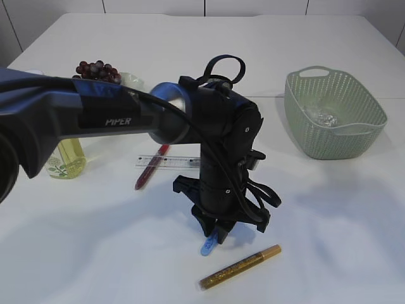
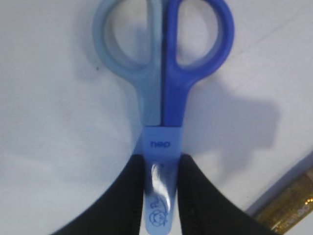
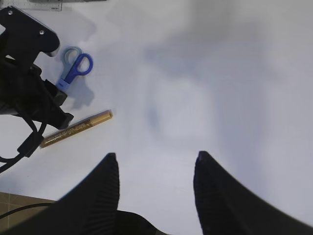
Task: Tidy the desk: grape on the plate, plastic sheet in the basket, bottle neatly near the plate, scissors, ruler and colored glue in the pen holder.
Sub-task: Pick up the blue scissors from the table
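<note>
A white worktop carries everything. From the left: the bottle stands beside the grapes, which seem to sit on a plate, though I cannot be sure. The ruler and red glue lie loose, as does the gold glue. No pen holder is visible. The basket holds something crinkly, likely the plastic sheet. The left hand pinches the scissors at the covered blades; the right hand hangs spread, empty.
</note>
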You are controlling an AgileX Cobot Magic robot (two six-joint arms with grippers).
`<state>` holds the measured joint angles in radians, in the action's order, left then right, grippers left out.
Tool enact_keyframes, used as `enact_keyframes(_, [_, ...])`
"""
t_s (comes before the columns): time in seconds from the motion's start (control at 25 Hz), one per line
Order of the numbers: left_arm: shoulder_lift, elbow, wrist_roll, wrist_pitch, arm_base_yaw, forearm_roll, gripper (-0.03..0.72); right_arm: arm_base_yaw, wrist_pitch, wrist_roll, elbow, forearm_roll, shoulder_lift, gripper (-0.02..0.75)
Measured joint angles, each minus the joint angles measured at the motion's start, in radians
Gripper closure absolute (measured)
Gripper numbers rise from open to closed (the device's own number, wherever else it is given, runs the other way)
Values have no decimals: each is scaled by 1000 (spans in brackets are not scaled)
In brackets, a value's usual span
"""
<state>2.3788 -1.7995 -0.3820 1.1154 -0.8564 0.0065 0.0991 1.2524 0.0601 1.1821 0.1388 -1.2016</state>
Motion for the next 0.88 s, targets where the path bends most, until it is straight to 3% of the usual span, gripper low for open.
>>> enact_keyframes(0.88, [-27, 18, 1, 25, 0, 14, 537, 0, -2, 0, 0, 7, 0, 339])
